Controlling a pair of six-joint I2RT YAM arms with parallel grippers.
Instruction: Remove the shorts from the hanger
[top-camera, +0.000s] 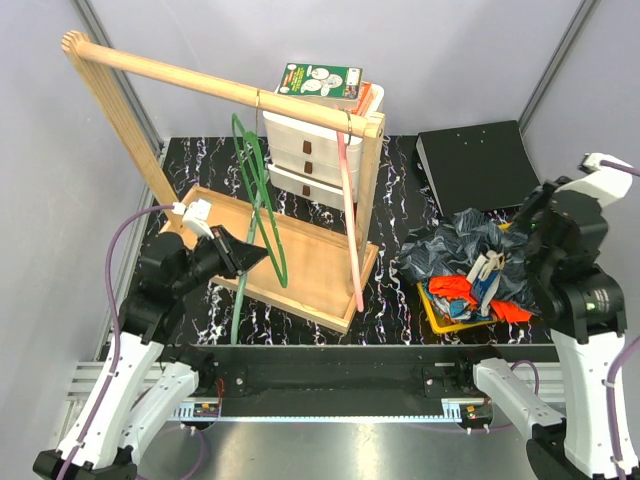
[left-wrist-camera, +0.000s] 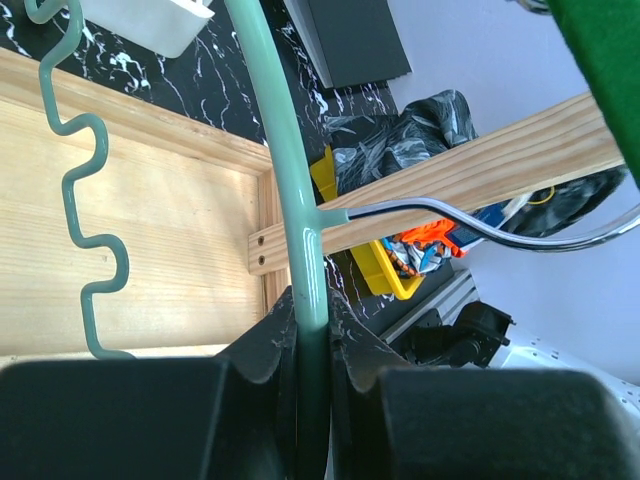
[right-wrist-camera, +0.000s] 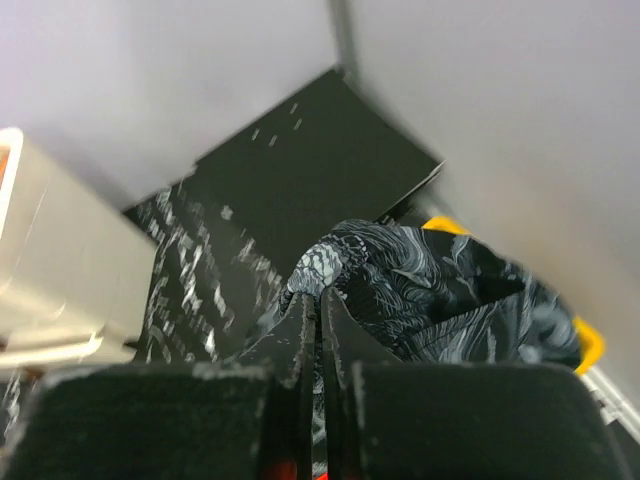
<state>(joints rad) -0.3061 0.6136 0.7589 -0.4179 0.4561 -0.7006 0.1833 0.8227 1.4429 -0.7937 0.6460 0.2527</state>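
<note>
The dark navy-grey patterned shorts lie on top of a pile in a yellow bin. The plain orange shorts and the blue, orange and white patterned shorts lie under them. My right gripper is above the pile's right side. In the right wrist view it is shut on a raised fold of the dark shorts. My left gripper is shut on a bare pale green hanger, which the left wrist view shows between the closed jaws, its bar running up.
A wooden rack has its rail over a wooden base tray. A dark green hanger and a pink hanger hang bare from the rail. A white drawer unit stands behind. A black folder lies at the back right.
</note>
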